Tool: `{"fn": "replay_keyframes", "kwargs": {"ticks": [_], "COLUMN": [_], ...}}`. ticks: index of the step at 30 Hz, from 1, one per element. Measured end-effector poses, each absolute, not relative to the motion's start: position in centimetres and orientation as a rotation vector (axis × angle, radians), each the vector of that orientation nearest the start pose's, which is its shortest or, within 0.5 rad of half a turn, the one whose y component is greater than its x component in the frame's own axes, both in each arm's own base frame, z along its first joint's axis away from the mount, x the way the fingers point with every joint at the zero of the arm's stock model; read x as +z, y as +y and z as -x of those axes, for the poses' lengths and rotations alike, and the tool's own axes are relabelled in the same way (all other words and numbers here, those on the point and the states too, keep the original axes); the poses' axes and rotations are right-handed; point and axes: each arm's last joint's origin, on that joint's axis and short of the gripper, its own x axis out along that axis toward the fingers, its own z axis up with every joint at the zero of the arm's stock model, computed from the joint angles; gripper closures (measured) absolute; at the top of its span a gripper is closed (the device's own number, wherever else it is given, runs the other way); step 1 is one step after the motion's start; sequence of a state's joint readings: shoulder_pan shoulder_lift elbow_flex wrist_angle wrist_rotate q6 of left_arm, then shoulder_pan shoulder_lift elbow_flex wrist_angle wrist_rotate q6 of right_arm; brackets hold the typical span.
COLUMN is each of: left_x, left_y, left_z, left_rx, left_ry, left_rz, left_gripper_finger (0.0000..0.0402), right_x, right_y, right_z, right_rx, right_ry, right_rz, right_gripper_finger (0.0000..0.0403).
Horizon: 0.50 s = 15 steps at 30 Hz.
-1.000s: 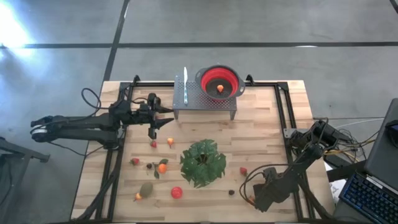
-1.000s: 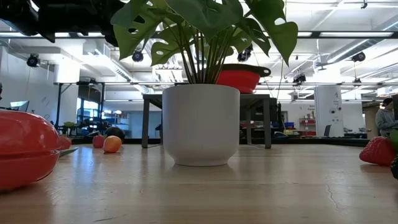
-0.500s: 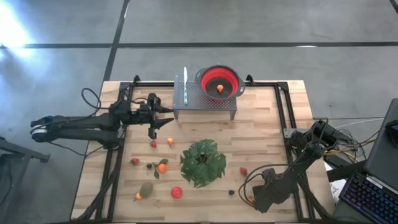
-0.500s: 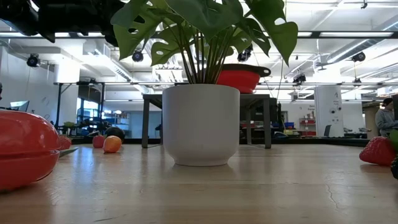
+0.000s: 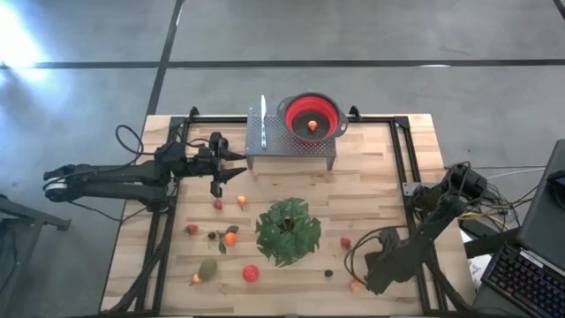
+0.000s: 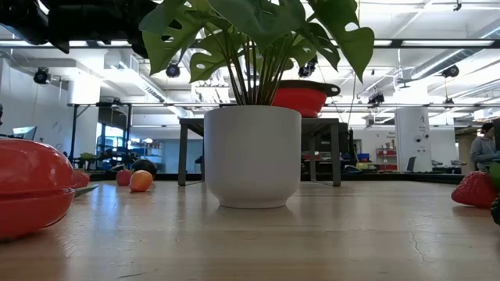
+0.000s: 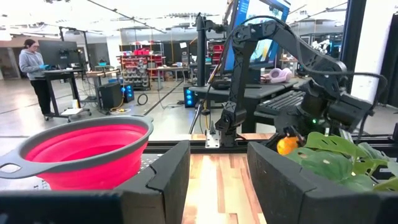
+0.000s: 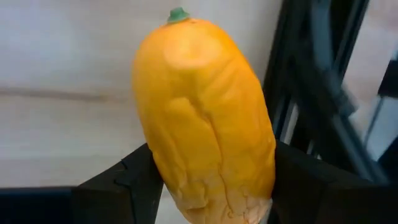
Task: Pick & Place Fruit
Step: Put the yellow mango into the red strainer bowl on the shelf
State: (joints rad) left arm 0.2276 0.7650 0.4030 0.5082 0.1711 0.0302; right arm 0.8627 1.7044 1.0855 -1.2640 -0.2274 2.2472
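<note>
My right gripper [image 5: 358, 283] is near the table's front right corner, shut on a yellow-orange oblong fruit [image 8: 205, 118]; the fruit is hidden under the gripper in the high view. Other fruit lies loose on the wood: a strawberry [image 5: 345, 242], a red round one [image 5: 252, 273], an orange [image 5: 230, 237], an olive-green piece [image 5: 207, 268]. One orange piece [image 5: 312, 125] lies in the red bowl [image 5: 331, 106]. My left gripper [image 5: 235, 165] hangs open in the air left of the metal stand [image 5: 291, 141], nothing between its fingers. My right gripper pinches the oblong fruit between its two fingers [image 8: 127, 177], on the two sides of the end [image 8: 214, 186] away from the green stem tip [image 8: 178, 14]. The fingers come steeply from above. The fruit points away from the gripper and seems clear of the table top.
A green leafy plant [image 5: 288, 230] in a white pot [image 6: 251, 156] stands mid-table between the two arms. The red bowl sits on the perforated metal stand at the far edge. Black frame rails [image 5: 402, 168] run along the table's sides. Cables trail by the right arm.
My right arm has risen a little and drawn slightly toward the table's right edge; a loose orange fruit now shows more clearly beside the gripper in the high view. The left arm has kept still.
</note>
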Motion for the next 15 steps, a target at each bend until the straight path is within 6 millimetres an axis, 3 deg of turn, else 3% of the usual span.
{"fn": "replay_keyframes", "kwargs": {"ticks": [7, 15], "left_x": [27.0, 26.9], "left_y": [3.5, 3.5], "left_z": [-17.2, -17.2], "left_rx": [0.057, 0.054], "left_ry": [-0.143, -0.141], "left_rz": [-0.041, 0.004], "left_gripper_finger": [0.0234, 0.0234], "right_x": [21.4, 25.0], "right_y": [17.0, 11.2], "right_z": [-16.7, -17.9], "right_rx": [-1.275, -1.145], "right_ry": [1.263, 1.064], "right_rz": [-0.851, -0.750], "right_gripper_finger": [0.0160, 0.0169]}}
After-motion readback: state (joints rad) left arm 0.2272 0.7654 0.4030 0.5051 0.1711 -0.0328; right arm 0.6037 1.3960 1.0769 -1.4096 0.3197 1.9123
